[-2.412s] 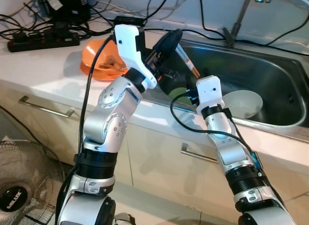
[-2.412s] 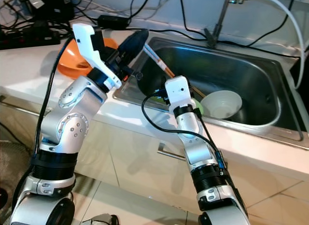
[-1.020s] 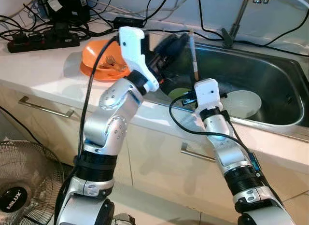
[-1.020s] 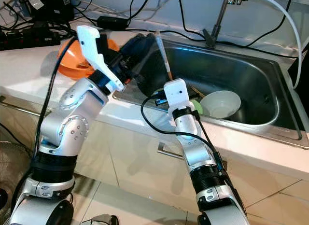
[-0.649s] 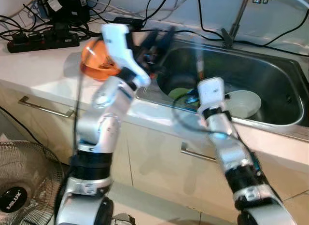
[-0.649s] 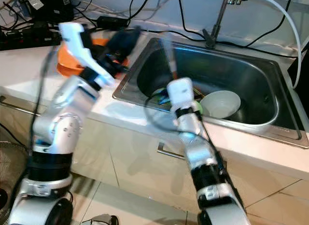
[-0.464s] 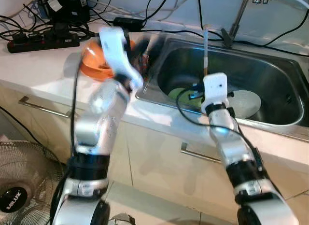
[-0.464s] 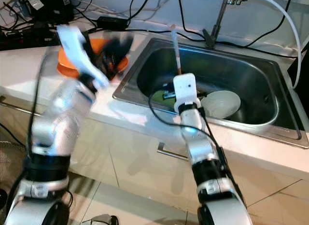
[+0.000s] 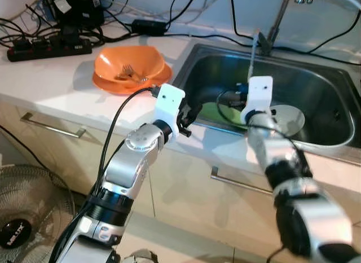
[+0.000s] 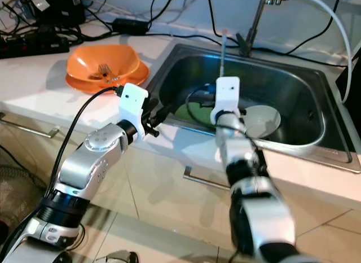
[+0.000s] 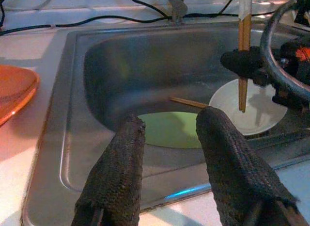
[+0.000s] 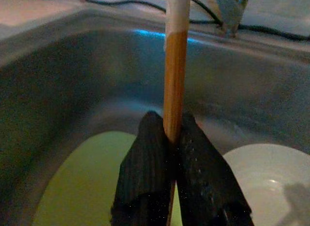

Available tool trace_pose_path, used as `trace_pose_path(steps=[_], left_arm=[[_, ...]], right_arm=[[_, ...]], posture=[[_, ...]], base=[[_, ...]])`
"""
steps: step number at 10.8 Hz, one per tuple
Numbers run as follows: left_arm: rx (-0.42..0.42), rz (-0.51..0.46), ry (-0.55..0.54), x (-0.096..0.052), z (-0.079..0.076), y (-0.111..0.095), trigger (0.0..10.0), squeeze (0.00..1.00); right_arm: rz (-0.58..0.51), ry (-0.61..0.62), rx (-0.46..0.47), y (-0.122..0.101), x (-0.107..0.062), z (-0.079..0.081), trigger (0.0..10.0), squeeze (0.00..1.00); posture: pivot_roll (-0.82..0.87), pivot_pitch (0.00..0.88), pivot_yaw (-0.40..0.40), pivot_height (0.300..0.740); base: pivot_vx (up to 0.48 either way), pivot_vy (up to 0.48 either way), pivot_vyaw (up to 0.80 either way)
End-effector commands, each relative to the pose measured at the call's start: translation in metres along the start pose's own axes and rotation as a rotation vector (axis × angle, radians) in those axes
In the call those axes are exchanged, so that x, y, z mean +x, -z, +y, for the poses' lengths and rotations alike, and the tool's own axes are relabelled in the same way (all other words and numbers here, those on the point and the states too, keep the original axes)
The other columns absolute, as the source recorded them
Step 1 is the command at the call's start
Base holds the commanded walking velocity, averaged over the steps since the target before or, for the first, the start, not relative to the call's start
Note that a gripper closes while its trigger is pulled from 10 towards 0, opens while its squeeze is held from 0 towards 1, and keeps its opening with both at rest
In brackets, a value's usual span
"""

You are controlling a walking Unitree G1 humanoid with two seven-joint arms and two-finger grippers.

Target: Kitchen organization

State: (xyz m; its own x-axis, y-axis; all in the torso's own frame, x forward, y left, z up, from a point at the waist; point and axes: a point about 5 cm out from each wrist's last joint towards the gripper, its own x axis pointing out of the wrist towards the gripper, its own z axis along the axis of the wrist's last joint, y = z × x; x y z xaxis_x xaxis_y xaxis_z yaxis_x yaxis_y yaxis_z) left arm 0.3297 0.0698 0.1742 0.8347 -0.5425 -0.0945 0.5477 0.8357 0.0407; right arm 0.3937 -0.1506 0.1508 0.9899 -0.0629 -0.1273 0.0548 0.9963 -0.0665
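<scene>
Steel sink (image 9: 316,85) set in the pale surface (image 9: 51,77), orange bowl (image 9: 128,68) beside it, right pincer (image 12: 169,138) pinched tight on an upright chopstick (image 12: 175,66) over the sink, left pincer (image 11: 169,134) spread apart at the sink's near edge.

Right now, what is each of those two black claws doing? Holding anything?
Left end effector: open, holding nothing, at the sink's front edge.
Right end effector: closed on an upright chopstick over the sink.
</scene>
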Motion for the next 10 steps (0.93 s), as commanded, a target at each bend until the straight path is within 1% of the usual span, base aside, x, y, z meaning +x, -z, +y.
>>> trace_pose_path(steps=[1, 3, 5, 6, 7, 8, 10], left_arm=[[0.016, 0.013, 0.017, 0.001, -0.004, 0.0, 10.0, 0.0], [0.007, 0.024, 0.03, 0.001, -0.008, 0.002, 10.0, 0.0], [0.0, 0.029, 0.031, 0.001, -0.009, 0.002, 10.0, 0.0], [0.001, 0.03, 0.029, 0.001, -0.009, 0.002, 10.0, 0.0], [0.0, 0.031, 0.029, 0.001, -0.009, 0.002, 10.0, 0.0], [0.0, 0.031, 0.031, 0.0, -0.01, 0.002, 10.0, 0.0], [-0.001, 0.029, 0.033, 0.0, -0.01, 0.002, 10.0, 0.0]], right_arm=[[0.034, 0.007, 0.032, -0.003, 0.004, -0.004, 10.0, 0.0], [0.12, -0.027, 0.024, -0.001, 0.008, 0.0, 10.0, 0.0], [0.167, -0.059, 0.031, 0.002, 0.009, 0.005, 10.0, 0.0], [0.191, -0.076, 0.016, 0.006, 0.008, 0.006, 10.0, 0.0], [0.204, -0.08, 0.013, 0.009, 0.008, 0.006, 10.0, 0.47], [0.219, -0.087, 0.02, 0.011, 0.007, 0.006, 10.0, 1.0], [0.204, -0.089, 0.019, 0.009, 0.008, 0.005, 10.0, 1.0]], posture=[[0.08, 0.027, -0.054, 0.74], [0.1, 0.021, -0.069, 0.74], [0.11, 0.016, -0.08, 0.74], [0.12, 0.015, -0.082, 0.74], [0.12, 0.014, -0.088, 0.74], [0.12, 0.012, -0.089, 0.74], [0.12, 0.009, -0.088, 0.74]], base=[[0.0, 0.0, 0.0], [0.0, 0.0, 0.0], [0.0, 0.0, 0.0], [0.0, 0.0, 0.0], [0.0, 0.0, 0.0], [0.0, 0.0, 0.0], [0.0, 0.0, 0.0]])
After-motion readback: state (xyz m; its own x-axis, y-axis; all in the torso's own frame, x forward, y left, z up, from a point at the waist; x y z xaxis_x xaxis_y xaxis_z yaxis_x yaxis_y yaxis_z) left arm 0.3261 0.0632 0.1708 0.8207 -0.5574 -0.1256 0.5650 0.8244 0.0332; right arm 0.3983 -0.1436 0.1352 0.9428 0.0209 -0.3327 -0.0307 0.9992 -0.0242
